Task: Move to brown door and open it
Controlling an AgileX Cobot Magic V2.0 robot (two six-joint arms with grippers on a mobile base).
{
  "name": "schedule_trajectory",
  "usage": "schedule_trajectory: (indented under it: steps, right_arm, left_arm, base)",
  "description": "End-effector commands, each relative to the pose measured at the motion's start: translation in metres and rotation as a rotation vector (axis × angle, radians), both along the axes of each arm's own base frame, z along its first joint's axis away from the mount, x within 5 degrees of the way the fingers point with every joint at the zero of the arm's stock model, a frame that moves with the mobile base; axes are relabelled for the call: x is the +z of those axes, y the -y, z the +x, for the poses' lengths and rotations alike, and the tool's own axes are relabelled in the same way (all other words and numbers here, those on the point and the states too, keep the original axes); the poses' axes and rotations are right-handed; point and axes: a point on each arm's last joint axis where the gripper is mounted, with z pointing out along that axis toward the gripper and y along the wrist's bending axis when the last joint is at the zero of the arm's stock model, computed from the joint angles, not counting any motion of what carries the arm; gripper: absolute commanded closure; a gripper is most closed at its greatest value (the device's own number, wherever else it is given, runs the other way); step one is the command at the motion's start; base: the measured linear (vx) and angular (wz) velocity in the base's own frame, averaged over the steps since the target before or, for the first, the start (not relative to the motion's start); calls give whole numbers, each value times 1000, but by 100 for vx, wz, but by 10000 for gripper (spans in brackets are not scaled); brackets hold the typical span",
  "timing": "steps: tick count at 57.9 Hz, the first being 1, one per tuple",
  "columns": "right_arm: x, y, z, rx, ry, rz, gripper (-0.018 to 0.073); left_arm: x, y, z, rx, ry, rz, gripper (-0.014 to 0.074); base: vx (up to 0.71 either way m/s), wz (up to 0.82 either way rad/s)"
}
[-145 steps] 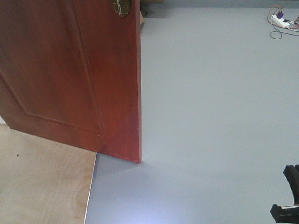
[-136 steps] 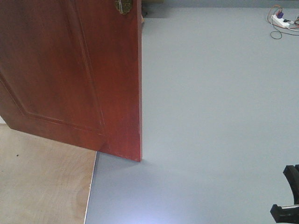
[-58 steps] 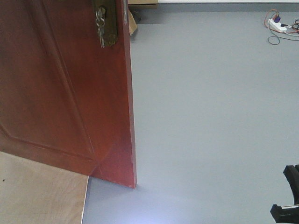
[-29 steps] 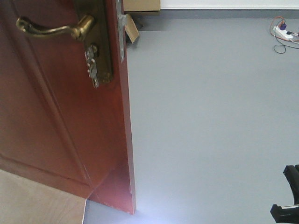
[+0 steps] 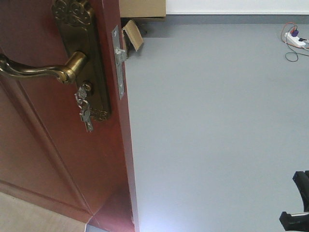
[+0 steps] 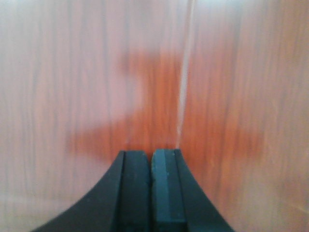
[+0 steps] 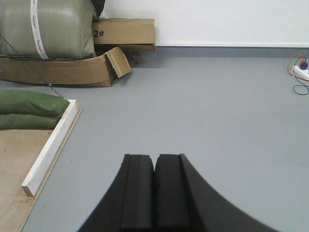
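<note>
The brown door [image 5: 43, 159] fills the left of the front view, standing ajar with its edge toward me. Its brass lever handle [image 5: 34, 70] sits on a brass plate, with keys [image 5: 84, 110] hanging from the lock below. A steel latch plate [image 5: 119, 62] shows on the door edge. My left gripper [image 6: 150, 155] is shut and empty, its tips close up against the door's wood face [image 6: 227, 77]. My right gripper [image 7: 154, 159] is shut and empty, pointing over bare grey floor. A black part of the right arm [image 5: 297, 205] shows at the front view's lower right.
Cardboard boxes [image 7: 120, 34] and a green sack [image 7: 43, 26] stand by the far wall. Green bags [image 7: 29, 108] lie on a wooden board edged by a white strip [image 7: 50, 147]. A power strip with cables [image 5: 294, 41] lies at the far right. Grey floor [image 5: 212, 135] stretches right of the door.
The door has drawn much closer and larger in the front view. First only the lock plate's bottom showed; now the whole handle, keys and latch plate are in view.
</note>
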Motion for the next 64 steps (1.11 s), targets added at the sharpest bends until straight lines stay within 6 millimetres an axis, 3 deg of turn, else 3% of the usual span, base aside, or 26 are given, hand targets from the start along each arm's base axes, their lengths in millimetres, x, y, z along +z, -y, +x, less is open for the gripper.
schedule_trajectory:
  steps: [1, 64]
  right_arm:
    - [6, 1, 2, -5, 79, -10, 559]
    - [6, 1, 2, -5, 83, -10, 559]
  left_arm:
    - [6, 2, 2, -13, 11, -18, 600]
    - [6, 2, 2, -13, 11, -18, 600]
  base:
    - [10, -3]
    - [10, -3]
